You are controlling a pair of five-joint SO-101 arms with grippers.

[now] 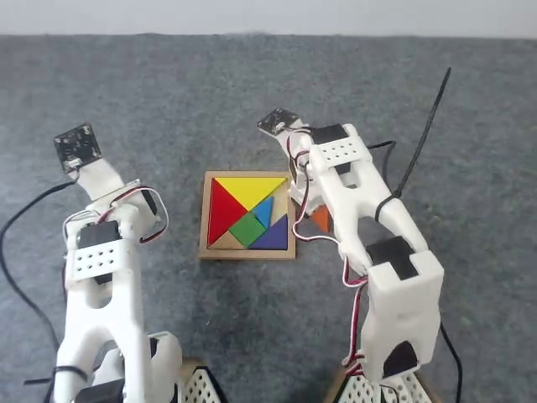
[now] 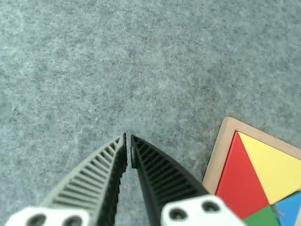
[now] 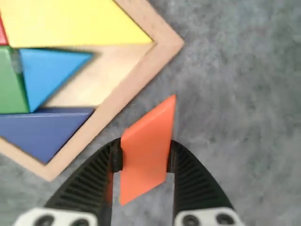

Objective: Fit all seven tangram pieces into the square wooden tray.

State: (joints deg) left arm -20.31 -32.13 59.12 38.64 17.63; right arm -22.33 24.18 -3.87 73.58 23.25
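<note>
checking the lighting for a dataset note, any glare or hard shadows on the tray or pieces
High view: soft even light, no glare on the tray, only faint shadows by the arms. Right wrist view: orange piece in the right gripper evenly lit, no hot spot. Left wrist view: left gripper over evenly lit grey mat.

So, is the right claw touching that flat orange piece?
Touching. The right wrist view shows the right claw clamped on both edges of the flat orange parallelogram piece.
</note>
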